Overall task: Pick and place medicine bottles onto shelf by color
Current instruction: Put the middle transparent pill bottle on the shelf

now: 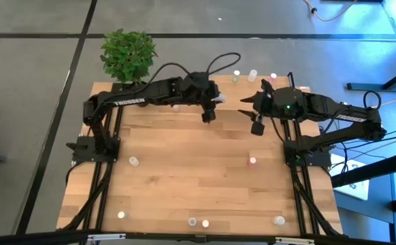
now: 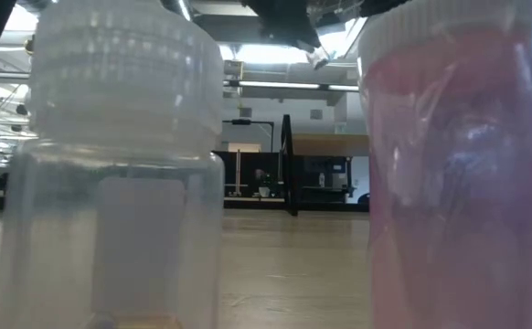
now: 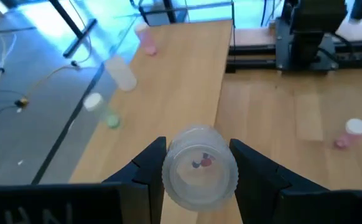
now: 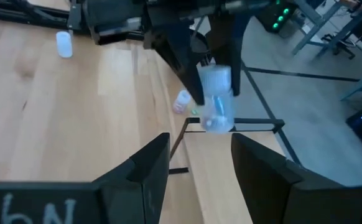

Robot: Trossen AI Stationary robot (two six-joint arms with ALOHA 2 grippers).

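The left gripper has its jaws shut on a little clear bottle, held up near 12 o'clock on the bench so it can go on the shelf. The right gripper waits beside it at about 1 o'clock, jaws apart and holding nothing.

"TROSSEN" runs in white along the left arm (nothing else is legible).

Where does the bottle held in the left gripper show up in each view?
High view: bottle at the left gripper, above the table's far middle.
Low view: cannot be picked out.
Left wrist view: bottle between the jaws, bottom centre.
Right wrist view: bottle hanging, centre.
Shared landmark: the shelf.
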